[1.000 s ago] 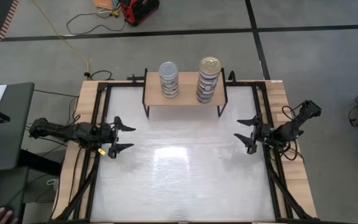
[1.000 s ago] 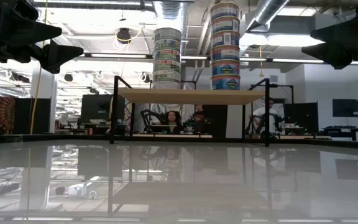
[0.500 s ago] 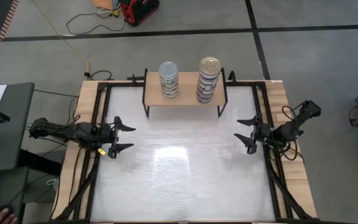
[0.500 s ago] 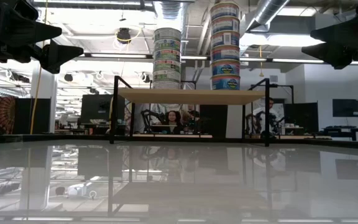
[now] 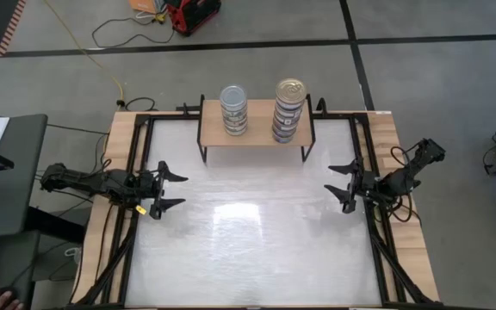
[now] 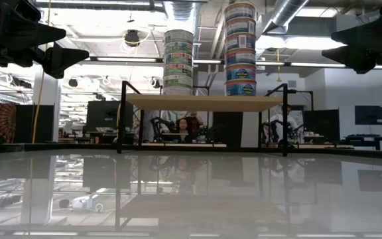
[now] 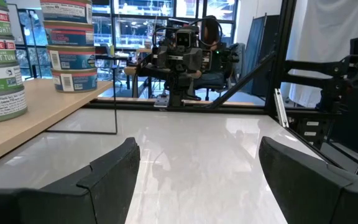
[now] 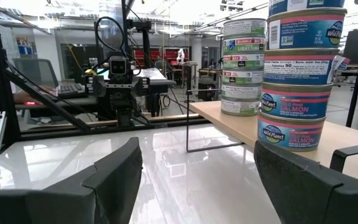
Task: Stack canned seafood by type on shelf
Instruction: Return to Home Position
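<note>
With the tins (image 5: 233, 108) piled in two tall stacks on the shelf (image 5: 261, 133) and the left gripper (image 5: 169, 189) and right gripper (image 5: 341, 183) held wide and empty (well clear), a topple could be caused by any jolt

Red-black object (image 5: 192, 13) (on the floor (image 5: 437, 21))

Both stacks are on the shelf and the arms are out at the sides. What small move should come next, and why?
Likely just park both arms in their rest pose, nothing more. The left gripper and right gripper hang open and empty near the side edges of the table. The silver-lidded stack and gold-lidded stack stand on the shelf, and no can shows off it.
</note>
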